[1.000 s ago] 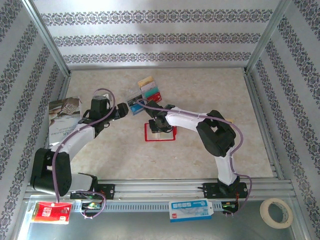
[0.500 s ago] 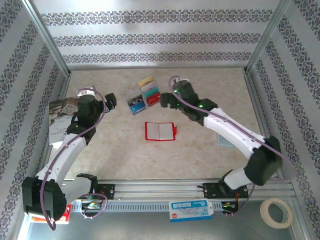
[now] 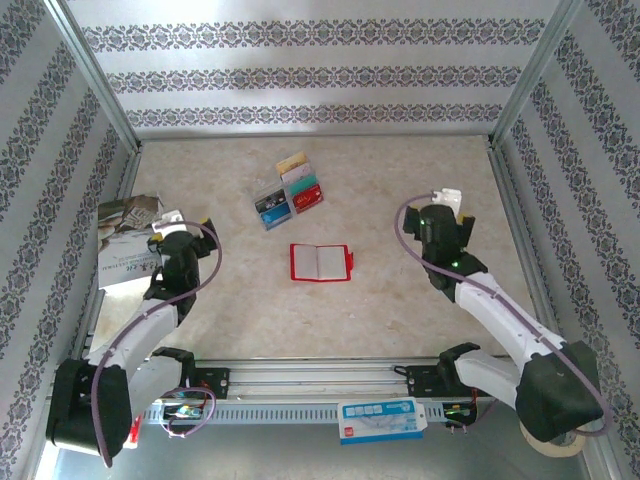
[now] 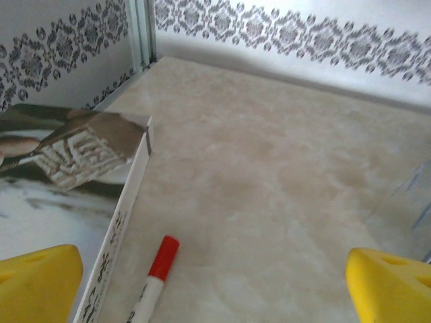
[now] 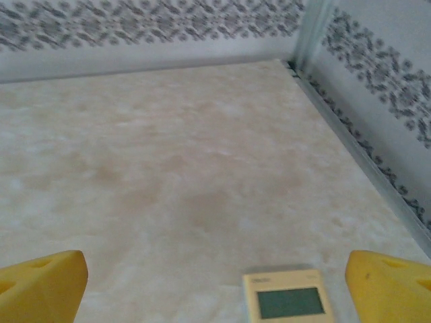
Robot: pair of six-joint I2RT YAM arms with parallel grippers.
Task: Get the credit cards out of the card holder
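Card holder (image 3: 320, 262): lies open and flat near the middle of the tabletop (image 3: 400, 300), pale inside facing up, side tab at its right end.
Long axis: runs left to right across the tabletop.
Credit cards (image 3: 290, 186): fanned in a loose cluster on the tabletop beyond the holder, toward the far wall and slightly left, apart from it.
Pockets: too small to tell whether any card is left inside.
Left fingers (image 3: 183, 225): spread wide and empty, well above the left side by the magazine (image 3: 125, 240) and a red-capped marker (image 4: 158, 268).
Right fingers (image 3: 448, 203): spread wide and empty, over the right side above a small screened device (image 5: 286, 299).
Key relation: the holder lies between both pairs, a little nearer the bases. The right pair looks marginally closer.
Progress: probably finished or nearly so.
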